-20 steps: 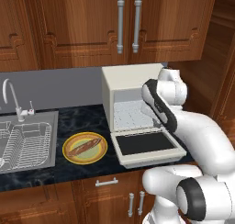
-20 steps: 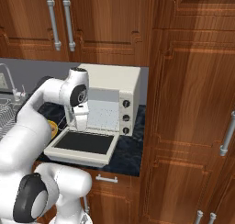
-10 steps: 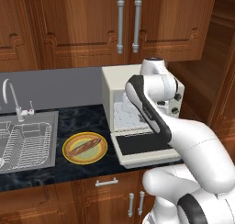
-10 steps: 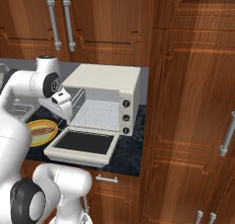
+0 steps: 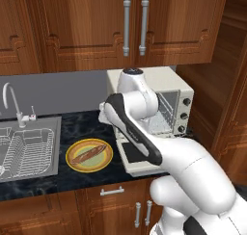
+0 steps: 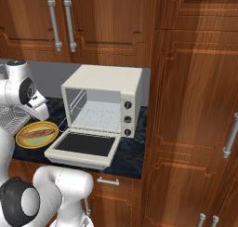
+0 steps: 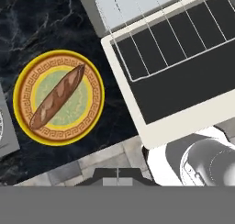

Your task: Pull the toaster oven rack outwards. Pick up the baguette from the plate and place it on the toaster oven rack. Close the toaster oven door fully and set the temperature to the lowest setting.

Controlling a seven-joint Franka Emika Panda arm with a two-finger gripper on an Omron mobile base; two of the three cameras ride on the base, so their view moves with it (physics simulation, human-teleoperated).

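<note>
tool [image 6: 38,110]: shut, empty, high over desk [image 7: 36,21] between plate and oven door.
step in hand, judged: reach for baguette [image 7: 57,97], lying diagonal on plate [image 7: 25,126]. open tool first, descend at mid-loaf, pinch across its width.
rack [image 7: 160,39]: drawn out over lowered toaster oven door [image 7: 183,113].
toaster oven [image 6: 104,100]: beside tall wood cabinets [image 6: 195,105].
sink [image 5: 26,145]: left of plate.

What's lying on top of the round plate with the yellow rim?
A slim brown baguette with pale slashes lies diagonally across the round yellow-rimmed plate. The strip of pale green centre right under the loaf is covered.
</note>
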